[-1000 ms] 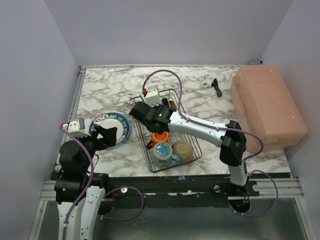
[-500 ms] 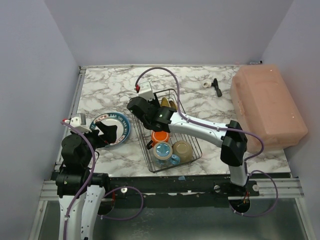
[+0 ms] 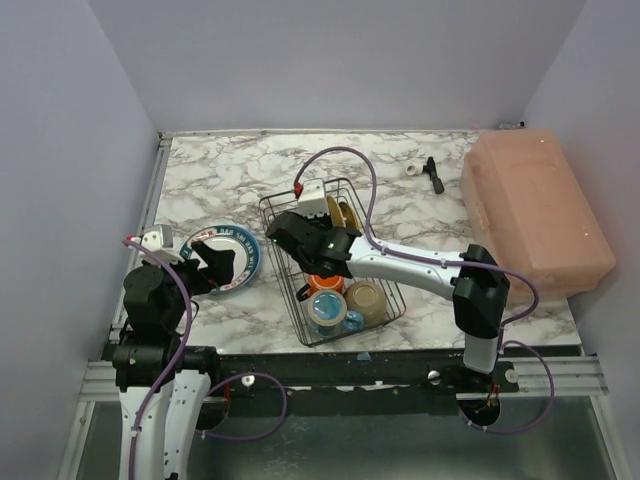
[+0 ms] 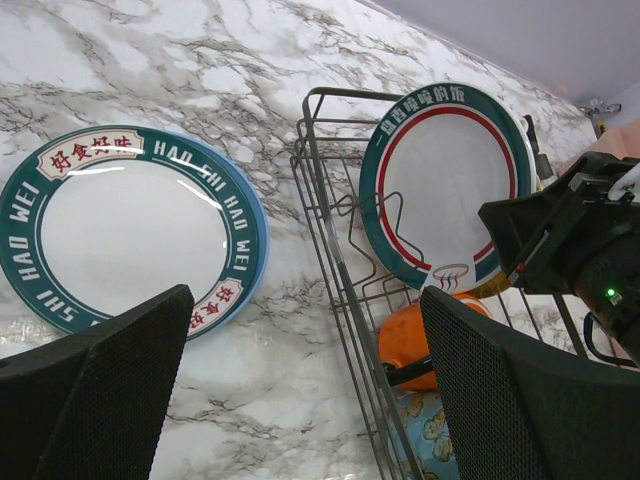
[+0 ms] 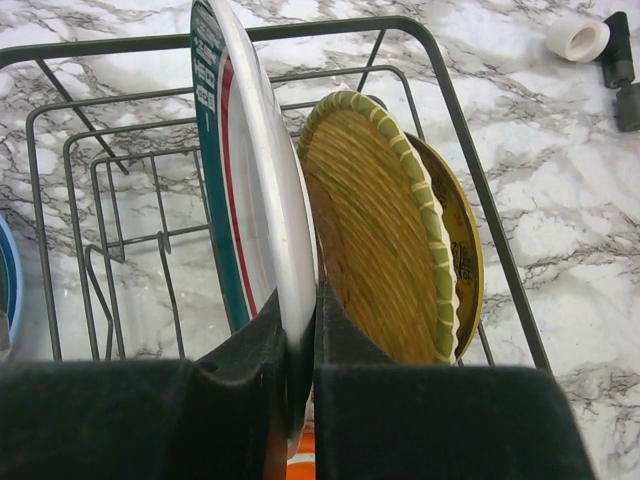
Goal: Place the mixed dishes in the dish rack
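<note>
The black wire dish rack stands in the middle of the table. In it, my right gripper is shut on the lower rim of an upright green-rimmed white plate. Right beside that plate stand two yellow plates. The rack's near end holds an orange mug, a blue mug and a bowl. A blue-rimmed plate lies flat on the table left of the rack. My left gripper hovers open above the table at that plate's near edge.
A large pink box fills the right side. A small black tool and a white cap lie at the back right, behind the rack. The table's left edge runs close to my left arm.
My right gripper has closed onto the green-rimmed plate's rim, and its wrist has swung right. The rack has shifted slightly. My left gripper stays open by the blue-rimmed plate.
</note>
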Controlling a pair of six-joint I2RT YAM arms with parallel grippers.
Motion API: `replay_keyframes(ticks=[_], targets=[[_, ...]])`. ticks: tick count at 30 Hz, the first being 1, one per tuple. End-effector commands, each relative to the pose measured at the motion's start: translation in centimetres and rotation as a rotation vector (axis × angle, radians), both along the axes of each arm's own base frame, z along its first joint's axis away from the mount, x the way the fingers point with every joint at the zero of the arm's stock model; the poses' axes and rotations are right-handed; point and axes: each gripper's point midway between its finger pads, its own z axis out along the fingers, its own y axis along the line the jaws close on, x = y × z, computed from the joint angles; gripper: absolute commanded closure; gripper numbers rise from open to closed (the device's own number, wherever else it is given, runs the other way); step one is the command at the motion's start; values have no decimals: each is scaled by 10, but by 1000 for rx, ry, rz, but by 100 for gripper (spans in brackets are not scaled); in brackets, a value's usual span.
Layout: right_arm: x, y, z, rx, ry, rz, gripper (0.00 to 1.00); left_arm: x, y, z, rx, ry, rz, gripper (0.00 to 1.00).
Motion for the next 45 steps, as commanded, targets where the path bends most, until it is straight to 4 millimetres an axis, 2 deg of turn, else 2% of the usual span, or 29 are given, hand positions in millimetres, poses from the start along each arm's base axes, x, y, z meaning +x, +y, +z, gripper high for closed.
replay_keyframes(ticks=[1, 3, 7, 10, 13, 17, 20, 24, 27, 33, 38, 45], targets=[[-18, 3, -28, 15, 83, 9, 97, 3, -3, -4, 5, 2, -26, 5], [-18, 1, -27, 3, 87, -10, 93, 4, -4, -5, 4, 8, -31, 5], [-19, 1, -15, 16, 70, 25, 61, 7, -6, -10, 0, 37, -43, 4], [-20, 7, 2, 50, 57, 80, 46, 13, -9, -18, -7, 88, -57, 2], [-22, 15, 18, 96, 53, 132, 36, 19, -10, -29, -11, 166, -59, 1], [-32, 19, 32, 152, 83, 195, 26, 23, -3, -47, -83, 312, 40, 1], [-47, 21, 44, 213, 105, 289, 20, 23, -8, -68, -191, 416, 90, 1], [-72, 22, 70, 355, 94, 443, 8, 29, 1, -99, -337, 514, 164, 1], [-90, 16, 90, 458, 76, 524, 3, 27, 15, -128, -451, 620, 258, 1], [-101, -12, 95, 518, 31, 523, 1, 15, 33, -175, -670, 738, 440, 8], [-105, -24, 91, 525, 20, 518, 1, 21, 54, -192, -690, 684, 581, 15], [-105, -38, 89, 514, -4, 489, 1, 26, 83, -195, -624, 633, 724, 27]])
